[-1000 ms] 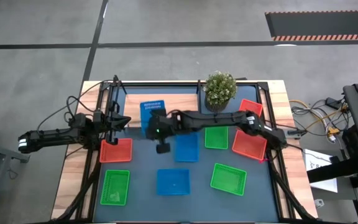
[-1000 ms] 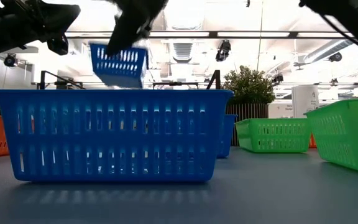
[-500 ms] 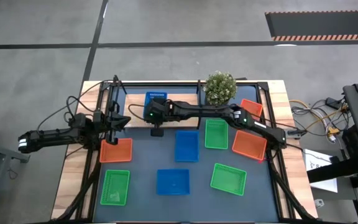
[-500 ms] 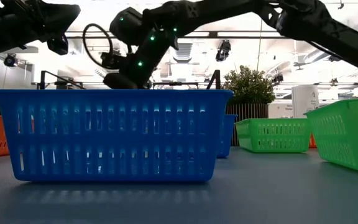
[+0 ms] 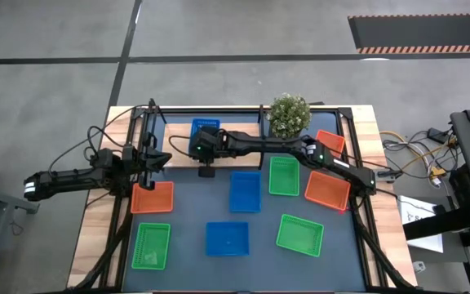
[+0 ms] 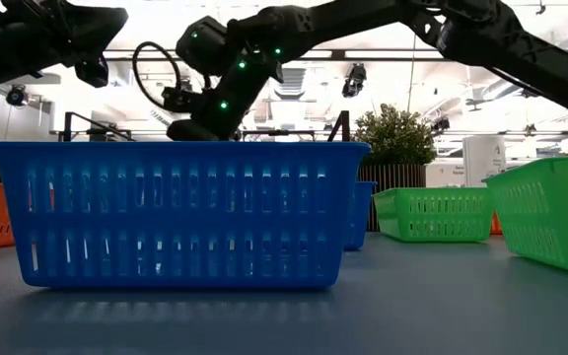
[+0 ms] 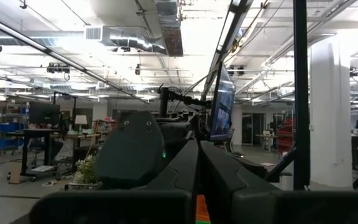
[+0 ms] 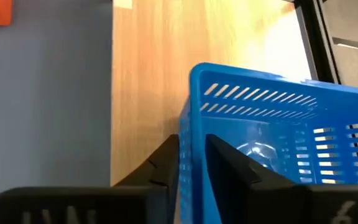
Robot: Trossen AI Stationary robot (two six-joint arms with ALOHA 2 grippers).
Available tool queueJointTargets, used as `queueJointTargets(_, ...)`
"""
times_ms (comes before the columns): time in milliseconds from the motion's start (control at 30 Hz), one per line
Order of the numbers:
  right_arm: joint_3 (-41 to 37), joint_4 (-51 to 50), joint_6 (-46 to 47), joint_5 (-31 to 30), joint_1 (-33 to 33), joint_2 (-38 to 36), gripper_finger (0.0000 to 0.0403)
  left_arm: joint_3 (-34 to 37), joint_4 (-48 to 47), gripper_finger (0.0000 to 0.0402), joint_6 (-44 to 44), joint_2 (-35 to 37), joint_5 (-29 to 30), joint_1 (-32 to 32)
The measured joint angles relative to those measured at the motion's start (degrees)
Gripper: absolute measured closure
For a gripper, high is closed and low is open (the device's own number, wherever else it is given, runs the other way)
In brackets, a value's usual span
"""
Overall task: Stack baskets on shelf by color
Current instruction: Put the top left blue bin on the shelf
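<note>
A blue basket (image 8: 272, 130) stands on the light wooden shelf (image 8: 142, 93) at the table's far edge, left of the middle. My right gripper (image 8: 192, 158) reaches across to it (image 5: 206, 126) with its fingers apart. One finger is inside the basket's near wall, the other outside. My left gripper (image 7: 197, 180) waits shut at the table's left side (image 5: 160, 159), touching nothing. In the low view the nearest blue basket (image 6: 176, 212) hides the shelf. My right gripper straddles the blue basket's near wall (image 8: 191, 134), slanting down from the table's right side. One finger (image 8: 229, 165) is inside and one (image 8: 165, 162) outside. The wall fills the gap; I cannot tell whether either finger touches it. The basket stands on the shelf.
On the dark tabletop lie two blue baskets (image 5: 227, 238) (image 5: 245, 191), three green ones (image 5: 151, 245) (image 5: 283, 175) (image 5: 299, 233) and three orange ones (image 5: 152, 197) (image 5: 327, 189) (image 5: 330, 140). A potted plant (image 5: 288, 116) stands at the far edge, right of the shelf.
My right gripper has carried the blue basket toward the table's far edge and down. The basket hung tilted in the air a second ago and now stands on the shelf. Over the last half second the arm has kept almost still.
</note>
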State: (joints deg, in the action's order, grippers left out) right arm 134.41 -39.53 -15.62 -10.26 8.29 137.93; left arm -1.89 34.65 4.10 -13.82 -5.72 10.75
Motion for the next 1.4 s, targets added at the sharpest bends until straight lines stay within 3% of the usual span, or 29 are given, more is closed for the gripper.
queueJointTargets(367,0.6,-6.13,0.42,-0.22,-1.42,-5.77,0.0267,0.0,-0.11,0.0402,0.28,-0.02,-0.02,-0.01)
queueJointTargets(467,0.63,-10.41,-1.13,0.16,-1.82,-8.76,0.0269,0.0,-0.44,0.0402,6.23,-0.13,-0.02,-0.01)
queueJointTargets(700,0.47,-19.63,-1.48,7.17,-1.76,-13.51,0.0316,0.04,1.22,0.0402,6.99,-0.44,-0.02,0.0)
queueJointTargets(1000,-0.82,-25.01,-1.09,7.7,-7.89,-22.59,0.0391,-0.04,15.24,0.0402,2.99,-0.26,-0.02,-0.01)
queueJointTargets(1167,-10.66,-17.05,-2.81,7.43,-13.77,-29.95,0.0394,-0.07,15.85,0.0402,6.83,-0.32,-0.22,-0.01)
queueJointTargets(1267,-20.73,-8.1,-3.54,7.48,-16.17,-35.39,0.0394,-0.13,16.62,0.0402,15.59,-0.59,-1.71,-0.01)
queueJointTargets(1400,-36.12,1.8,-1.2,6.63,-17.72,-44.05,0.0394,-0.18,21.27,0.0402,16.41,-1.25,-1.5,-0.01)
